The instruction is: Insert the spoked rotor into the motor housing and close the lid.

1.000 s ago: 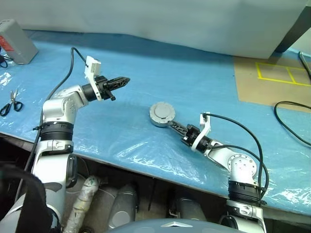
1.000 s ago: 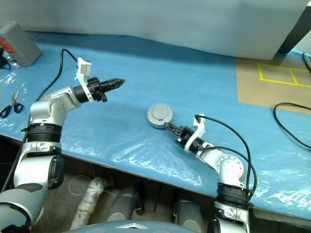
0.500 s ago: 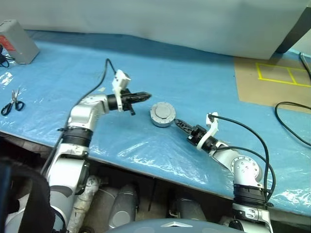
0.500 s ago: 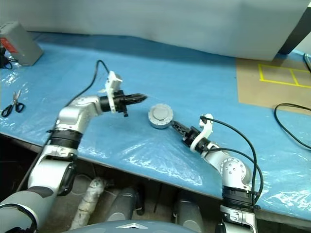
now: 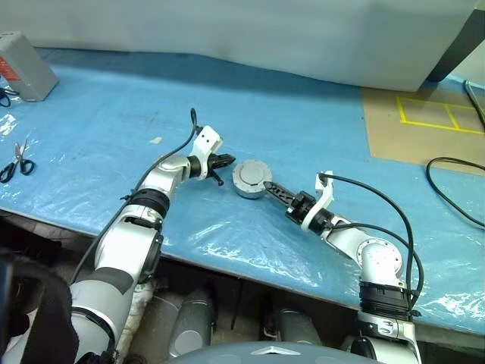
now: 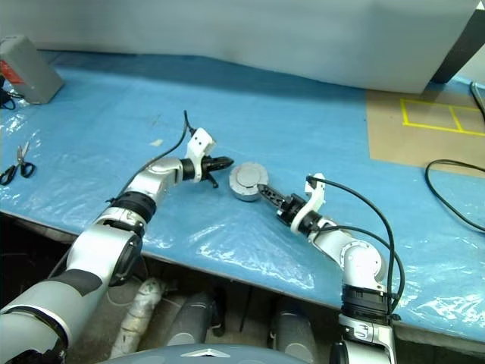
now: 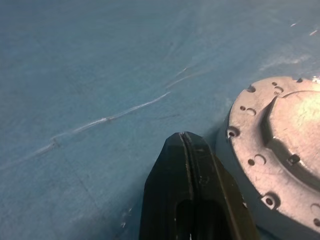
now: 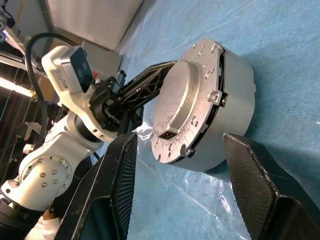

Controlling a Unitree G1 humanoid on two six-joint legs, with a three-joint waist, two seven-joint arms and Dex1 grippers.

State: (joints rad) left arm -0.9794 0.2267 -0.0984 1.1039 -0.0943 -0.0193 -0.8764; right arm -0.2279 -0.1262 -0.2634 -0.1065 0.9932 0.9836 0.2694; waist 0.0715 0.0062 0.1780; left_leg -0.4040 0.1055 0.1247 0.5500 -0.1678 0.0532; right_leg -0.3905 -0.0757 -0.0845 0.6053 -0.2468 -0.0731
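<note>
Lid (image 5: 252, 175) already seated on motor housing (image 8: 235, 95) at worktop (image 5: 318, 136) centre, left gripper (image 5: 225, 160) shut at its nine o'clock, right gripper (image 5: 276, 190) open at four o'clock; closing step, probably calling for firm press.

Bare blue table cover (image 5: 303, 129) beyond the lidded motor housing (image 5: 252, 178); both arms' fingers flanking it closely.

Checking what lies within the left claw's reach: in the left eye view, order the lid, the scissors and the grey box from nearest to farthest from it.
From the left claw:
1. Lid, just beside its tip, on the housing.
2. Scissors, at the table's left edge.
3. Grey box, far-left corner.
</note>
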